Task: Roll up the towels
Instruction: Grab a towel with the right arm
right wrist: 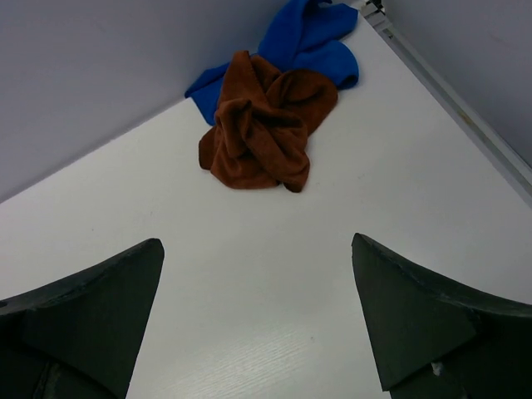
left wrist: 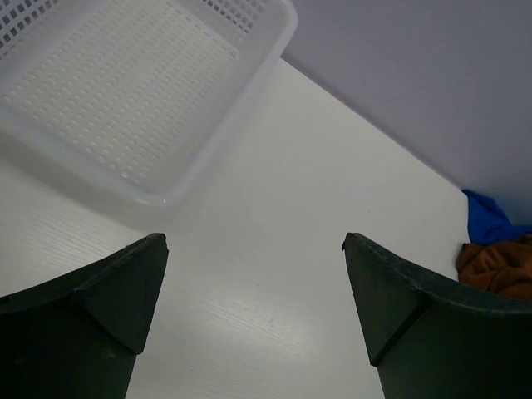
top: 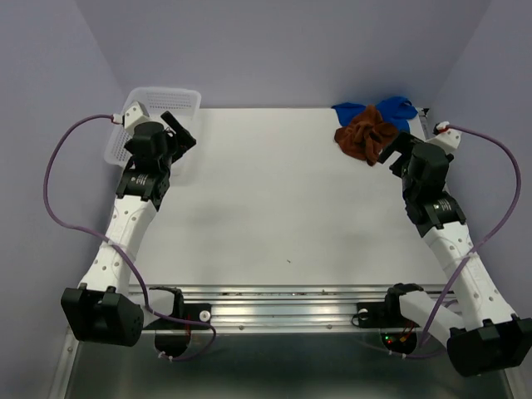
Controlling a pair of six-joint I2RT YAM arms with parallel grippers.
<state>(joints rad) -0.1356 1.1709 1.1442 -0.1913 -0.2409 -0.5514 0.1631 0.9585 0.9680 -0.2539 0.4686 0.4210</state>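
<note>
Insp. note: both towels lie crumpled in one heap at the far right corner of the surface (top: 274, 191), the rust-brown towel (right wrist: 262, 125) on top and overlapping the blue towel (right wrist: 312, 41), which pokes out behind it toward the wall. Neither is flattened or rolled, so I judge the task not yet begun. The right gripper (right wrist: 256, 241) hovers near the heap, jaws spread wide, nothing btwn them. The left gripper (left wrist: 253, 237) is by the white mesh basket (left wrist: 249, 91) at far left, likewise spread and empty, well apart from the towels. Risks: (1) cloths overlap, so a pinch on brown may snag blue and drag both; (2) heap sits close to wall and edge rail, so a push that way could jam the gripper or bunch the cloth; (3) grabbing a mid-fold, not a corner, gives no flat spread and a lumpy roll; (4) arms may crowd each other at the corner.
</note>
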